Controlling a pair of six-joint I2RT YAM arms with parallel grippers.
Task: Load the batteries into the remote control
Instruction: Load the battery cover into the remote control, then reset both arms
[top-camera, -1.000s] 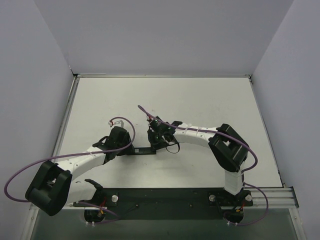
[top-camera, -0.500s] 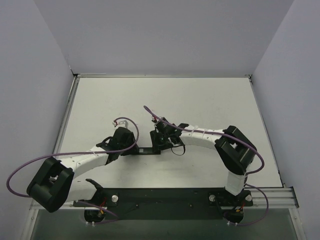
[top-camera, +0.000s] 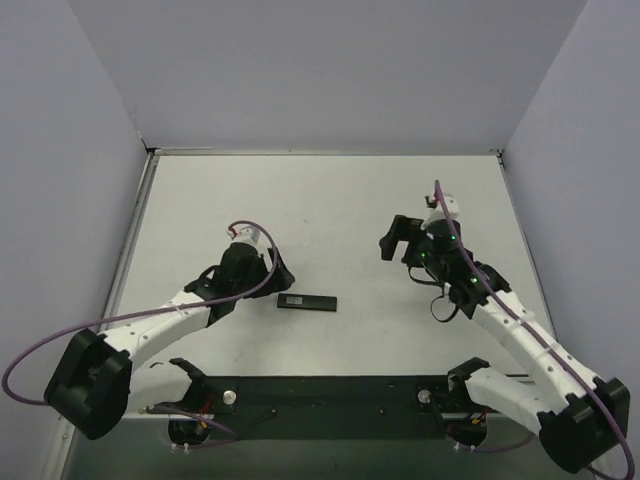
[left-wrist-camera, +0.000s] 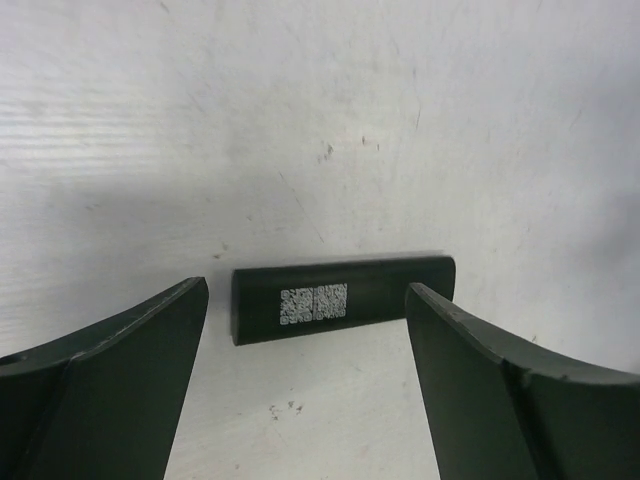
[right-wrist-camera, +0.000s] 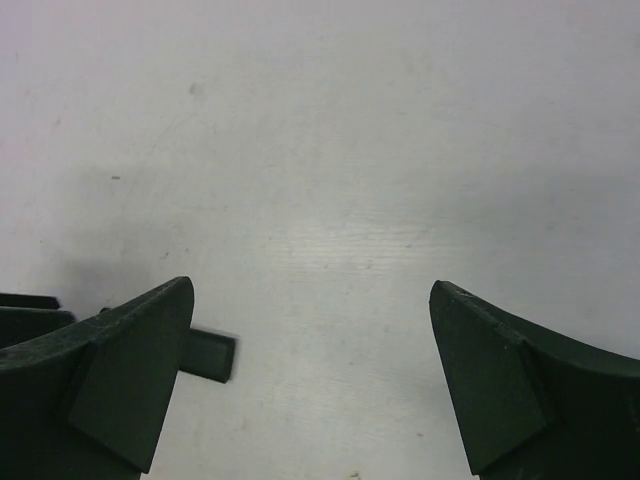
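Note:
The remote control (top-camera: 306, 302) is a slim black bar lying flat on the white table, with nothing touching it. In the left wrist view the remote control (left-wrist-camera: 343, 297) shows a white code label and lies crosswise just beyond my fingertips. My left gripper (top-camera: 280, 280) (left-wrist-camera: 307, 300) stands open just left of it, empty. My right gripper (top-camera: 392, 240) (right-wrist-camera: 310, 290) is open and empty, well off to the right. One end of the remote control (right-wrist-camera: 208, 356) peeks out beside its left finger. The batteries are not in view.
The white table (top-camera: 330, 200) is closed in by grey walls at the back and both sides. A black base rail (top-camera: 330, 395) runs along the near edge. Purple cables (top-camera: 60, 335) loop off both arms.
Both grippers have opened and let go of the remote, which now lies alone on the table. The right arm has swung away to the right; the left has drawn back slightly.

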